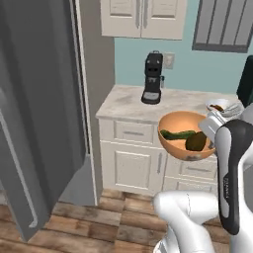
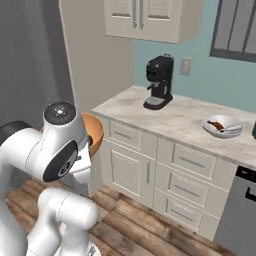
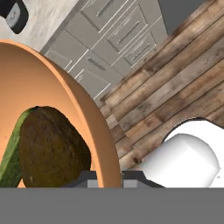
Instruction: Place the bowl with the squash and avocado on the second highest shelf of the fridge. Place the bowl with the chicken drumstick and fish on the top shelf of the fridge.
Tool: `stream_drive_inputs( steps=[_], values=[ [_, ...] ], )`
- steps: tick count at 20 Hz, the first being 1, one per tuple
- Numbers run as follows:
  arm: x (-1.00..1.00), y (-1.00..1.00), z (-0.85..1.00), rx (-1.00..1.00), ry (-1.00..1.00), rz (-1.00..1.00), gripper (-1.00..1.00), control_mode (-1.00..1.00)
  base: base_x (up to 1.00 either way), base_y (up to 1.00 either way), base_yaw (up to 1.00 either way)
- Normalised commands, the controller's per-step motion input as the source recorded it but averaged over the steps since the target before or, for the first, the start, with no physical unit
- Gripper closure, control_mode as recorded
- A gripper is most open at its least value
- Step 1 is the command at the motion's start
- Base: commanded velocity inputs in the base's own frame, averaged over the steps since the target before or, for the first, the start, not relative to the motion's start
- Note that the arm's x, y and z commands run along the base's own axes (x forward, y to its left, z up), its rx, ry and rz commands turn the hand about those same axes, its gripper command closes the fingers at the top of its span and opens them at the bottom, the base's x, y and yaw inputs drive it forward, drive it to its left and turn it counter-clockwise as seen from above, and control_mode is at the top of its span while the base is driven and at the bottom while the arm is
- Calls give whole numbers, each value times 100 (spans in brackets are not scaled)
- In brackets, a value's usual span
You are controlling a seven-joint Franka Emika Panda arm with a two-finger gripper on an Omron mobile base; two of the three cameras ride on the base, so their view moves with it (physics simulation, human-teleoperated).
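Closest to the hand camera: rim of the orange-tan bowl [image 3: 94, 131], clamped between the jaws, which are shut on its wall at the bottom of that view. Inside, against the wall, the dark brown avocado [image 3: 52, 148], with the green squash [image 3: 11, 159] just beside it and touching it.

From the left base view: bowl [image 1: 184, 129] carried in the air, in front of the white drawer fronts and below the edge of the bench [image 1: 126, 101] (not resting on anything). Squash [image 1: 177, 134] lying across the inside, avocado [image 1: 196, 141] next to it on the arm's side. Gripper [image 1: 211, 129] at the bowl's rim, fingertips hidden by the wrist.

On the bench: black coffee machine [image 1: 152, 78] near the wall, and further along a shallow white bowl [image 2: 222, 125] with a reddish-brown drumstick [image 2: 216, 124] inside; fish too pale to make out.

At left, grey fridge door [image 1: 34, 113] standing open; shelves not to be seen. Below, wooden floor [image 1: 99, 222].
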Motion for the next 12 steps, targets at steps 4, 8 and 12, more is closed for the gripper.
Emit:
stream_drive_inputs(
  steps=[4, 8, 12],
  values=[
    [0, 0, 0, 0, 0, 0, 100, 100, -100, 39, 46],
    [0, 0, 0, 0, 0, 0, 100, 100, -97, 91, 30],
    [0, 0, 0, 0, 0, 0, 100, 100, -56, 100, 17]
  ],
)
